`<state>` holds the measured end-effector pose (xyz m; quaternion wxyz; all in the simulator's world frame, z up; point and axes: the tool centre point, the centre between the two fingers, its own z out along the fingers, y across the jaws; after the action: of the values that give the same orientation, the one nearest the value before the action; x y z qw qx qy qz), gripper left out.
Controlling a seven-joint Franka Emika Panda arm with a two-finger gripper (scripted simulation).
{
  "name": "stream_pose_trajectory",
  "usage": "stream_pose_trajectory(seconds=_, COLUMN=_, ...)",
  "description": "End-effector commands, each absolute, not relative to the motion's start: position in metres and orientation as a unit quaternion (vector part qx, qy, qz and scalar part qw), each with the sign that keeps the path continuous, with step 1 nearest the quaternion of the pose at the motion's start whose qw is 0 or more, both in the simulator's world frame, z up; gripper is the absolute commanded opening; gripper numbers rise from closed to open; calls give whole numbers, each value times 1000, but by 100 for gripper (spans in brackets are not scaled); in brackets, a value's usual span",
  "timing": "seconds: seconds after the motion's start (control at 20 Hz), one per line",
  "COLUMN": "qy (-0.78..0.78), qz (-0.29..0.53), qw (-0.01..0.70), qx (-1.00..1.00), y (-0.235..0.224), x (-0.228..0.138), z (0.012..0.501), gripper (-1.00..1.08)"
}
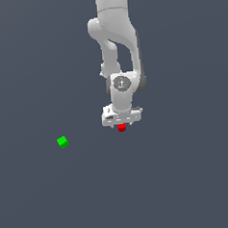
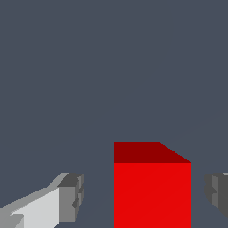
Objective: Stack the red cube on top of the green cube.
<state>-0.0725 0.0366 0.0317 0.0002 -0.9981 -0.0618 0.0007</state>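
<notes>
The white Panda arm (image 1: 115,43) reaches down over a plain dark grey-blue surface (image 1: 188,178), with its gripper (image 1: 122,125) directly over the red cube (image 1: 121,128). In the exterior view only the lower part of that cube shows beneath the white gripper body; the fingers themselves cannot be made out there. The wrist view gives the closer reading: the red cube (image 2: 152,187) stands between the two grey finger pads (image 2: 71,196), one pad on each side of it. Visible gaps of bare surface separate the cube from both pads, so neither pad touches it. The gap on one side looks wider than the other, placing the cube off-centre between the fingers. The jaws stand wide, spread clearly broader than the cube, and hold nothing. The cube's top face and one side face are visible, its edges roughly square to the line between the pads. Whether the cube rests on the surface cannot be confirmed from either view, though no contact with the gripper is seen. The green cube (image 1: 63,141) lies alone on the surface, well apart from the red cube and the gripper, toward the exterior view's left and slightly lower in that view.
</notes>
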Motion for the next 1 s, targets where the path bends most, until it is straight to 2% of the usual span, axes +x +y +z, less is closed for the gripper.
stream_pose_trajectory(seconds=0.0, qy=-62, qz=0, qw=0, qx=-998, y=37, x=-72, z=24, gripper=100)
stream_pose_trajectory(seconds=0.2, qy=-62, qz=0, qw=0, qx=-998, y=37, x=-72, z=20, gripper=100)
stream_pose_trajectory(seconds=0.25, qy=-62, qz=0, qw=0, qx=-998, y=37, x=-72, z=20, gripper=-100)
stream_pose_trajectory(seconds=0.95, qy=-62, qz=0, qw=0, qx=-998, y=37, x=-72, z=25, gripper=-100)
